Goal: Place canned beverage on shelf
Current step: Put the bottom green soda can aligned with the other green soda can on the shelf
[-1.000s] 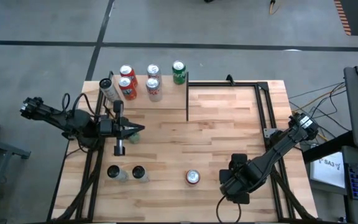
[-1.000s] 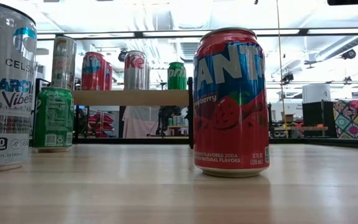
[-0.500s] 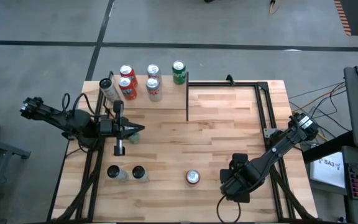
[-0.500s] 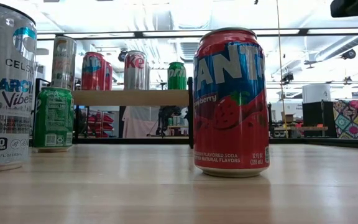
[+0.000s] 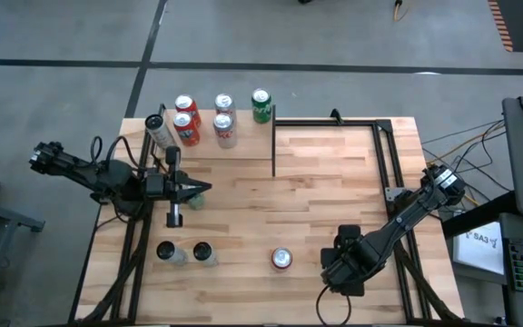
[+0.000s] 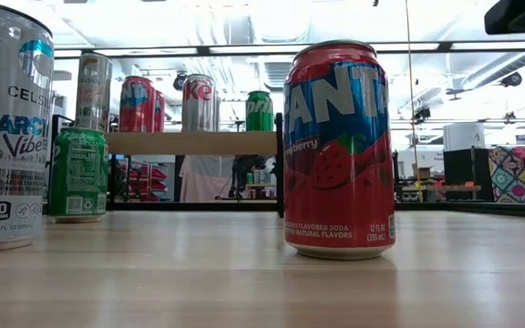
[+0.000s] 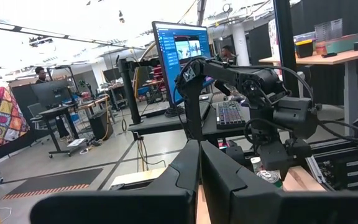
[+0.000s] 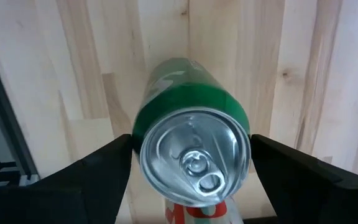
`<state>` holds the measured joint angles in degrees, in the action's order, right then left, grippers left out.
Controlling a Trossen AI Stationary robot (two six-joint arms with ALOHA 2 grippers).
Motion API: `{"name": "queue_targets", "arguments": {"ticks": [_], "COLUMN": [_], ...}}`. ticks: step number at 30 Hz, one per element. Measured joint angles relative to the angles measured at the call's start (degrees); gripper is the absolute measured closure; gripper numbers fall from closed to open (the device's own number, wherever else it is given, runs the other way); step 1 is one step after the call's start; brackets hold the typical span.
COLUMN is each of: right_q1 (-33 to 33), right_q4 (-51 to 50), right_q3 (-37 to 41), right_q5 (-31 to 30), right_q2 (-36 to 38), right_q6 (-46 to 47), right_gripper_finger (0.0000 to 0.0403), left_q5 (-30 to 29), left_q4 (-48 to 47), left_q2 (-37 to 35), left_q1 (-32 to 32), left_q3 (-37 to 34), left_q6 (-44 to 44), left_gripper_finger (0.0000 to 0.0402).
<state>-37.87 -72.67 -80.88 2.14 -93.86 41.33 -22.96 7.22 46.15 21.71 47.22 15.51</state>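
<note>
Right wrist view: a green can (image 8: pixel 194 149), top toward the lens, sits between the right gripper's (image 8: pixel 191 177) wide-spread fingers (image 8: pixel 98 177); actual contact cannot be told. High view puts that gripper (image 5: pixel 345 262) lower right of centre, just right of a red-topped can (image 5: pixel 282 259). Shelf (image 5: pixel 209 127) with six cans stands at upper left. Left gripper (image 5: pixel 198 189), jaws fully closed and empty, sits at mid-left beside a small green can (image 5: pixel 194 199).
</note>
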Motion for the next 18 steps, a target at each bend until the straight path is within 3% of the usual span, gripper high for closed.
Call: {"name": "queue_targets", "arguments": {"ticks": [18], "right_q1": [0.00], "right_q4": [3.59], "right_q3": [3.23], "right_q5": [-0.55], "right_q2": [0.25], "right_q6": [-1.19], "right_gripper_finger": [0.0104], "left_q5": [-0.01], "left_q4": [-0.01], "left_q2": [0.00], "left_q1": [0.00], "left_q3": [0.00], "left_q6": [0.00], "left_gripper_finger": [0.0402]}}
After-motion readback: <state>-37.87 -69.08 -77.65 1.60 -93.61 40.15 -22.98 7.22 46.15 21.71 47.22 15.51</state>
